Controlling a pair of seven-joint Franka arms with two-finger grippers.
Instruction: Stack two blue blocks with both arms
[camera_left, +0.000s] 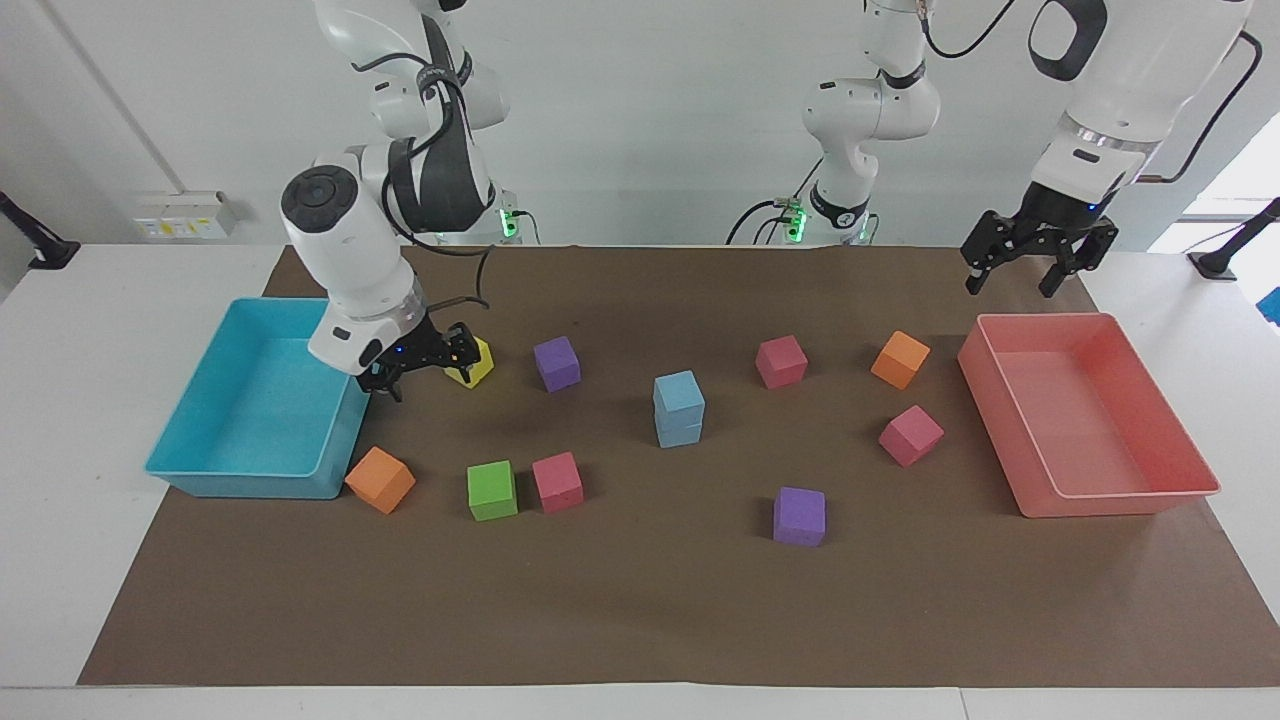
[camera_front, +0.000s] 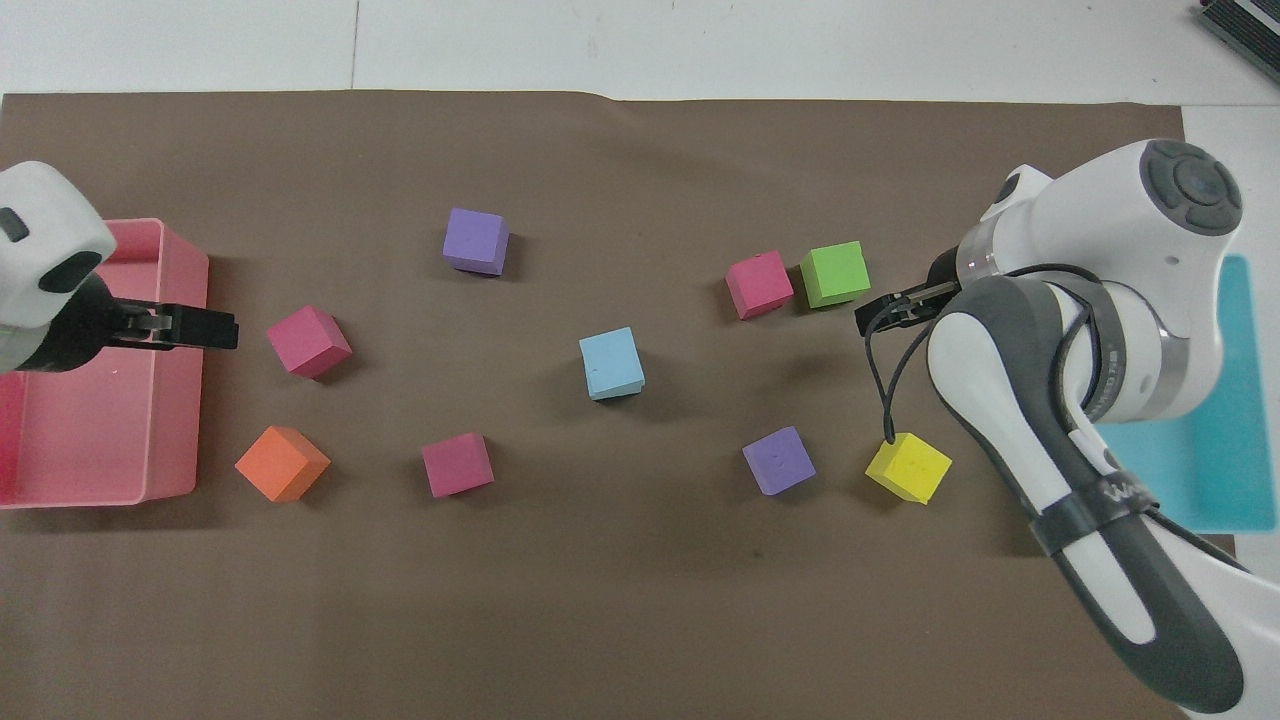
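Observation:
The two sky-blue blocks (camera_left: 679, 408) stand stacked one on the other at the middle of the brown mat; the overhead view shows only the top one (camera_front: 611, 363). My left gripper (camera_left: 1010, 282) is open and empty, raised over the robots' end of the red tray; it also shows in the overhead view (camera_front: 222, 330). My right gripper (camera_left: 420, 372) is open and empty, raised beside the yellow cube (camera_left: 472, 362) and next to the turquoise tray; it also shows in the overhead view (camera_front: 868, 318). Both grippers are well apart from the stack.
The turquoise tray (camera_left: 250, 480) lies at the right arm's end, the red tray (camera_left: 1120, 500) at the left arm's end. Purple (camera_left: 557, 362), pink (camera_left: 781, 361), orange (camera_left: 900, 359) and green (camera_left: 492, 490) cubes lie scattered around the stack.

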